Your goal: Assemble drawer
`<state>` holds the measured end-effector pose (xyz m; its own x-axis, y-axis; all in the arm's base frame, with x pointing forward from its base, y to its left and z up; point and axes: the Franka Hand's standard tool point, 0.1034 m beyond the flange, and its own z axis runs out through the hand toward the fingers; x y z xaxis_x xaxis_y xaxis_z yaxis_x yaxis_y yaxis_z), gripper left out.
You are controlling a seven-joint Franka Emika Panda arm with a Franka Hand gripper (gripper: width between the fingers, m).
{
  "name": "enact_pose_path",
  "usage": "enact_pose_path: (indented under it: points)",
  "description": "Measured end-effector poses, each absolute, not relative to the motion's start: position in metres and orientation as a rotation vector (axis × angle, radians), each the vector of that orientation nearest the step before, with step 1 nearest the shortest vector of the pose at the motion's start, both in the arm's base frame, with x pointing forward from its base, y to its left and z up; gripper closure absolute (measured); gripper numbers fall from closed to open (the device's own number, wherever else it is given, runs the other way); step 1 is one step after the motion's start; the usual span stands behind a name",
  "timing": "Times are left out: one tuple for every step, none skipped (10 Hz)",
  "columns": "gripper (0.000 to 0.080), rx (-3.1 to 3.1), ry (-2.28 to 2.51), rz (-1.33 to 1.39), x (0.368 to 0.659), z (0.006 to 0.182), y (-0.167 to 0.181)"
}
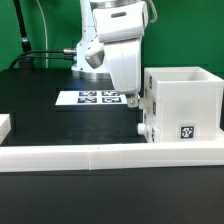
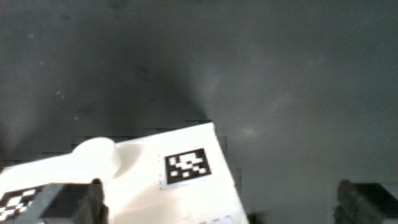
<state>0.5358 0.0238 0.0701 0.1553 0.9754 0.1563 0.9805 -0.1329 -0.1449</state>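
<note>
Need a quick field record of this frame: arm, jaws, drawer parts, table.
arm: gripper low at the housing's knobbed side
jaws: apart, nothing between them in the wrist view
housing: white cube-like housing upright, by the border rail
tray: white tagged tray with round knob just below the jaws
knobs: round knobs on the housing side facing the gripper
marker board: marker board flat on the black table, behind the gripper
</note>
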Motion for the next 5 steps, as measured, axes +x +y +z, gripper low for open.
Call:
enact_pose_path:
  points:
    - [0.0151,-2.223,-1.907,-0.032,0.533,0.071,0.02]
    - [0.0151,-2.231,-1.902,-0.029,0.53,0.074,0.017]
    - [0.0151,-2.242,-1.903,-0.028,0.524,0.078,0.015]
    - [0.0151,-2.259,-1.91,-0.043,0.519,0.079,0.013]
    - [0.0151,-2.257,-1.908,-0.039,0.518,0.078,0.013]
